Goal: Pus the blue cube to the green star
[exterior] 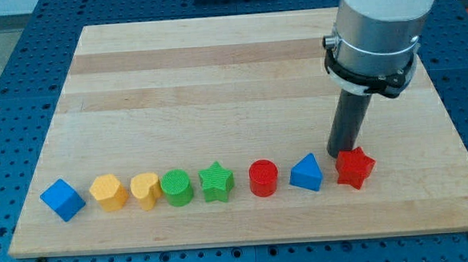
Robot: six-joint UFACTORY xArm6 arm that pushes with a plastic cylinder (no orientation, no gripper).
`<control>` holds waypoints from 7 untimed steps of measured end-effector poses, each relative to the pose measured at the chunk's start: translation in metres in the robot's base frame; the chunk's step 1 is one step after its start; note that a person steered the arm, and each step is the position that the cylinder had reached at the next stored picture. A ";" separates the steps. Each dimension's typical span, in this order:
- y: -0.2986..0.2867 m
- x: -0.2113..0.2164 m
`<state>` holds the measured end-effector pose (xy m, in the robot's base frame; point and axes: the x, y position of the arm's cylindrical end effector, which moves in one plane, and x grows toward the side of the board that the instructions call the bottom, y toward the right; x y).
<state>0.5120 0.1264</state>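
Eight blocks line the near edge of the wooden board. From left to right: blue cube, yellow hexagon, yellow heart, green cylinder, green star, red cylinder, blue triangular prism, red star. My tip stands just behind the red star's left side, right of the prism.

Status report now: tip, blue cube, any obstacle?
My tip touching red star, far right. Blue cube far left. Two yellow blocks, green cylinder before green star.

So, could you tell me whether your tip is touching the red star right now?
Cannot tell. In the camera view my tip ends right behind the red star, whose top edge overlaps the rod's lower end, so neither contact nor a gap shows plainly.
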 end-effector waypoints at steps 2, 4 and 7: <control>0.000 -0.014; 0.050 -0.036; 0.090 0.060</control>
<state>0.5723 0.2169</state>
